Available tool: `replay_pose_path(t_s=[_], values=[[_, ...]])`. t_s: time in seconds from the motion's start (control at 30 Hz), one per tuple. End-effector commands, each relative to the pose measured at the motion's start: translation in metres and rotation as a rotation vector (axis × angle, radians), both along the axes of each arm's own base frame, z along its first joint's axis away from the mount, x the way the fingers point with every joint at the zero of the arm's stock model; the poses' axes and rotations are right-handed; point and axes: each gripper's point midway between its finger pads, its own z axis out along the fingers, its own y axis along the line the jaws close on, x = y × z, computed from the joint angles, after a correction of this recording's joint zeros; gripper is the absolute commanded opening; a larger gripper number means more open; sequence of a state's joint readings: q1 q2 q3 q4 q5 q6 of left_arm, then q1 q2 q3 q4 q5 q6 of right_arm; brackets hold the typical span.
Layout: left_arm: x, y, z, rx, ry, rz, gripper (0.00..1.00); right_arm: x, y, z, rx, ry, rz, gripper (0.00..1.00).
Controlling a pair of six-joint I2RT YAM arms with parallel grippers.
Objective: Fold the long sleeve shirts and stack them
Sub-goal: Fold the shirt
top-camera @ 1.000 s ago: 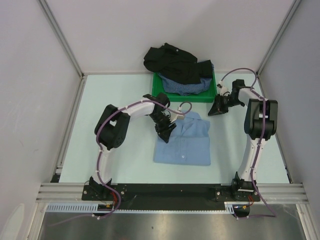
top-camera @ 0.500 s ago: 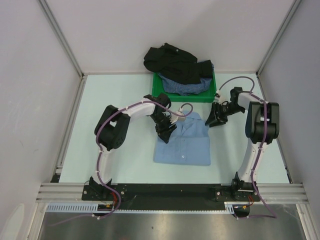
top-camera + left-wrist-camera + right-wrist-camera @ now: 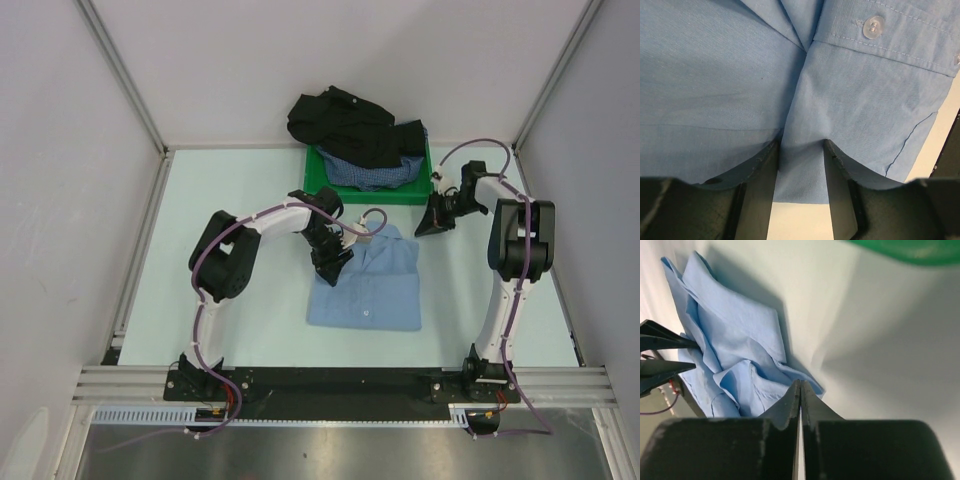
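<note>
A folded light blue shirt (image 3: 365, 290) lies on the table in front of the arms. My left gripper (image 3: 330, 265) is down on its upper left corner. In the left wrist view the jaws of that gripper (image 3: 800, 142) stand apart, with a flat strip of the blue shirt (image 3: 740, 75) between them. My right gripper (image 3: 437, 224) hovers just off the shirt's upper right corner. It is shut (image 3: 800, 382) and empty, with the blue shirt (image 3: 735, 340) beyond its tips. A black shirt (image 3: 345, 120) and a dark-blue checked shirt (image 3: 365, 175) lie heaped in the green tray (image 3: 424, 190).
The green tray (image 3: 910, 252) stands at the back of the table, close behind the right gripper. Grey walls and metal rails close in the table on the left, right and back. A button (image 3: 874, 26) on the shirt's placket shows near the left gripper.
The right gripper swung in toward the shirt's collar with its jaws apart, then drew back to the right and shut. The left gripper has stayed on the shirt.
</note>
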State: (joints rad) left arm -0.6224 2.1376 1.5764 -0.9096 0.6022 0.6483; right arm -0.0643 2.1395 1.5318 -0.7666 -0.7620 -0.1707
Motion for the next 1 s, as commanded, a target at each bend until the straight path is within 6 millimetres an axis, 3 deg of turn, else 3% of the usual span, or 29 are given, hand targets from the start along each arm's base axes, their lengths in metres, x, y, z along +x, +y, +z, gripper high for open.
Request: replay_pose_path(t_s=[0.0, 0.03, 0.07, 0.13, 0.23, 0.3, 0.5, 0.6, 0.63, 0.7, 0.73, 0.77, 0.87, 0.97], values=[[0.008, 0.020, -0.034, 0.103, -0.067, -0.048, 0.48, 0.016, -0.002, 0.025, -0.031, -0.098, 0.044, 0.13], [0.009, 0.020, -0.033, 0.103, -0.070, -0.049, 0.48, 0.013, -0.001, 0.027, -0.030, -0.089, 0.056, 0.23], [0.009, 0.020, -0.033, 0.105, -0.067, -0.049, 0.48, 0.005, 0.003, 0.027, -0.024, -0.070, 0.071, 0.43], [0.009, 0.020, -0.034, 0.104, -0.069, -0.052, 0.48, -0.002, 0.007, 0.030, -0.032, -0.083, 0.108, 0.58], [0.009, 0.019, -0.034, 0.101, -0.065, -0.052, 0.49, -0.005, 0.016, 0.032, -0.056, -0.111, 0.165, 0.67], [0.009, 0.019, -0.035, 0.102, -0.061, -0.051, 0.49, -0.011, 0.034, 0.029, -0.074, -0.122, 0.230, 0.68], [0.008, 0.019, -0.035, 0.099, -0.061, -0.055, 0.49, -0.016, 0.029, 0.010, -0.172, -0.094, 0.278, 0.65], [0.009, 0.019, -0.035, 0.100, -0.064, -0.055, 0.49, -0.016, 0.025, 0.005, -0.221, -0.107, 0.310, 0.40], [0.008, 0.020, -0.035, 0.103, -0.062, -0.052, 0.49, -0.013, 0.025, 0.005, -0.234, -0.115, 0.314, 0.25], [0.008, 0.020, -0.036, 0.100, -0.064, -0.056, 0.49, 0.000, 0.025, 0.013, -0.242, -0.153, 0.309, 0.14], [0.008, 0.021, -0.036, 0.104, -0.068, -0.059, 0.49, 0.007, 0.025, 0.018, -0.247, -0.172, 0.303, 0.04], [0.008, 0.021, -0.036, 0.105, -0.066, -0.057, 0.49, 0.013, 0.025, 0.021, -0.253, -0.188, 0.299, 0.02], [0.008, 0.021, -0.037, 0.110, -0.064, -0.056, 0.48, 0.028, 0.028, 0.042, -0.252, -0.256, 0.304, 0.07], [0.008, 0.022, -0.038, 0.113, -0.065, -0.057, 0.48, 0.031, 0.029, 0.050, -0.253, -0.295, 0.304, 0.35]])
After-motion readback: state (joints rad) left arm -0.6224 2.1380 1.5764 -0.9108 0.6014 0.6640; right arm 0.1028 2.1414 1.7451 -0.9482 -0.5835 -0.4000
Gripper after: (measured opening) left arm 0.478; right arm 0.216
